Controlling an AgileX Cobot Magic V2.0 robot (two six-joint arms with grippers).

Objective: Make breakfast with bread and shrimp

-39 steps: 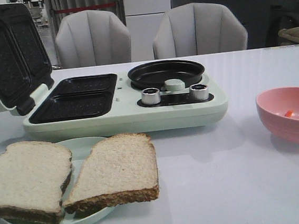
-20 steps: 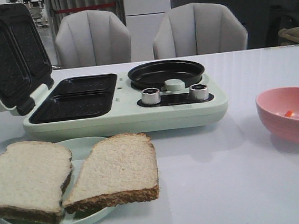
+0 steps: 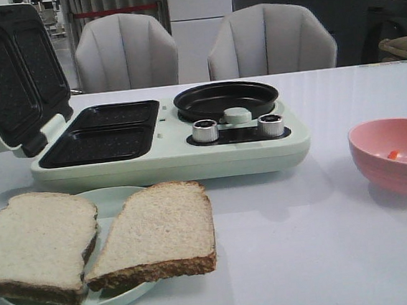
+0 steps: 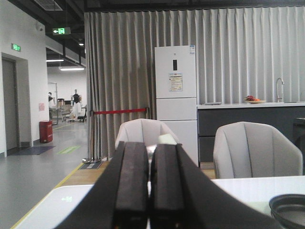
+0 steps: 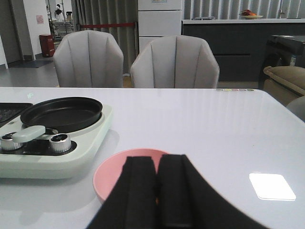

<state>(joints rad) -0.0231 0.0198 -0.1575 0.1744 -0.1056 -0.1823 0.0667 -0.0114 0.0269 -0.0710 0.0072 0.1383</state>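
Nothing on the white glossy surface [image 3: 307, 251] has been handled yet, so the step in hand looks like the first pick: a slice of bread into the sandwich maker. Two flat slices of pale beige bread with brown crusts, the left slice [image 3: 36, 244] and the right slice [image 3: 157, 232], lie side by side on a pale green round plate [image 3: 107, 205] at the near left, their inner edges touching or nearly so, both overhanging the rim. Just behind them stands the mint-green breakfast maker [image 3: 174, 152], its lid [image 3: 9, 77] tilted open to show two dark, pebbled non-stick wells [image 3: 101, 133]; a shallow round black pan [image 3: 226, 100] sits on its right half above two metal knobs. The shrimp [image 3: 394, 154], small orange-pink pieces, lie inside the smooth pink bowl [image 3: 395, 156] at the right, well apart from the bread. Neither arm reaches the front view. In each wrist view the black fingers are pressed together and hold nothing: the left fingers [image 4: 150, 186] point toward the chairs, the right fingers [image 5: 155, 195] point that way too, short of the bowl. Bread is soft and porous and likely to fold or tear, so a good grasp would open wide, take a slice by an overhanging crust edge, lift gently, and lay it flat in a well, clear of the lid.
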